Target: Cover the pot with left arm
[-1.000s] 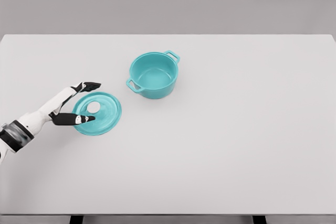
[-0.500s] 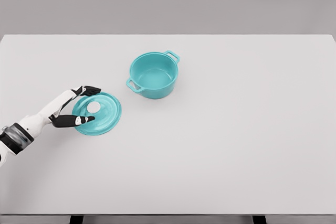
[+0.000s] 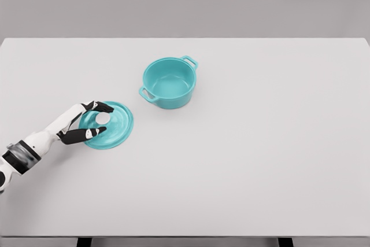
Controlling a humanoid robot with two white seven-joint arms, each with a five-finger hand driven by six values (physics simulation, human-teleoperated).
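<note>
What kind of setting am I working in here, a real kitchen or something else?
Likely a simulated test bench, not a kitchen: a plain white table against a bare grey backdrop, holding only a teal pot and its lid, with the left hand at the lid.

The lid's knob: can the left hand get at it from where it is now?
Probably yes. The left hand is open over the lid's left edge, fingers on either side of the pale knob, with nothing between them. The pot stands apart, uncovered.
</note>
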